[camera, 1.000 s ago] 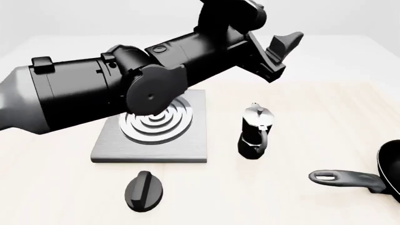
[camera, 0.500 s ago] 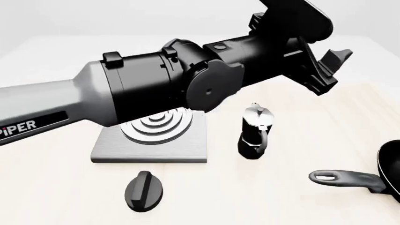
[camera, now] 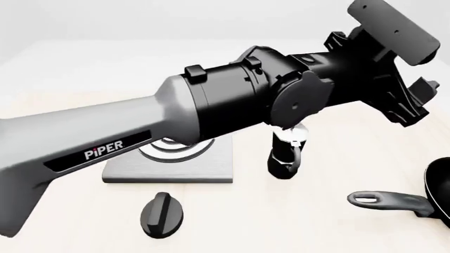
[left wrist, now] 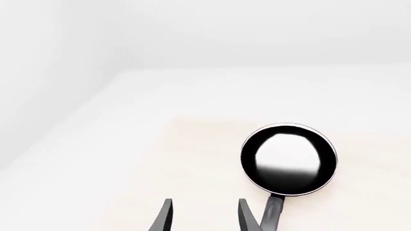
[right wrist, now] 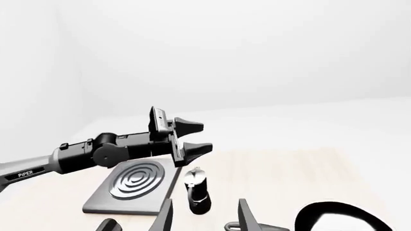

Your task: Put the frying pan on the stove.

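Note:
The frying pan point(camera: 437, 194) lies at the table's right edge, its long handle point(camera: 383, 201) pointing left with a hole at its end. In the left wrist view the frying pan's bowl shows whole, black with a glossy inside. The grey stove point(camera: 211, 169) with silver rings sits left of centre, partly covered by my left arm. My left gripper point(camera: 420, 100) hangs open and empty, high above the table, up and left of the pan. In its own view my right gripper point(right wrist: 204, 219) is open and holds nothing; it is out of the front view.
A black-and-silver moka pot point(camera: 287, 154) stands upright between stove and pan. A black oval knob point(camera: 162, 213) lies in front of the stove. The left arm's long body point(camera: 211, 113) stretches across the table from the left.
My left arm has swung to the right, from above the stove toward the pan's side, uncovering less of the stove's rings. Pan, moka pot and knob have not moved.

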Controlling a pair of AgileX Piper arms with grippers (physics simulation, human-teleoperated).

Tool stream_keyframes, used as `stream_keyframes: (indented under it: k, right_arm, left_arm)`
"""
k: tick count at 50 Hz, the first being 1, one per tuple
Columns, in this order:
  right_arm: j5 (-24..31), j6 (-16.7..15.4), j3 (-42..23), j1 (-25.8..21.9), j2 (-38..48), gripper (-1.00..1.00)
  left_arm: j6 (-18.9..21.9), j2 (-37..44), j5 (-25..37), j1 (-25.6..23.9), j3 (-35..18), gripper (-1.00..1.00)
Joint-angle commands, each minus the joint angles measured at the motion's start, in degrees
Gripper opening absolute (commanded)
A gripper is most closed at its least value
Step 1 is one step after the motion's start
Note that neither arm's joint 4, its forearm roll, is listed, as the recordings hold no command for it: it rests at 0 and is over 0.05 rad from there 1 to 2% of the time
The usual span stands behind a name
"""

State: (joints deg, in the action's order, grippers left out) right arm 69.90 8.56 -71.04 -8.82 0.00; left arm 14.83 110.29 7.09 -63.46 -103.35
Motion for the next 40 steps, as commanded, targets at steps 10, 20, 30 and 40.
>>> stream_keyframes:
  k: [10, 20, 30, 40]
  right_arm:
    - [0.0, 0.4, 0.0, -0.1, 0.0, 1.0]
    - [0.0, 0.5, 0.1, -0.3, 0.0, 1.0]
    - [0.0, 0.7, 0.1, -0.4, 0.0, 1.0]
    - [0.0, 0.8, 0.1, -0.4, 0.0, 1.0]
  left_arm:
    - [0.6, 9.1, 7.3, -2.7, -9.2, 1.0]
    - [0.0, 12.9, 10.1, -4.0, -12.5, 1.0]
    - [-0.7, 15.6, 12.3, -4.9, -15.1, 1.0]
    - [-1.7, 19.1, 14.2, -4.3, -18.2, 1.0]
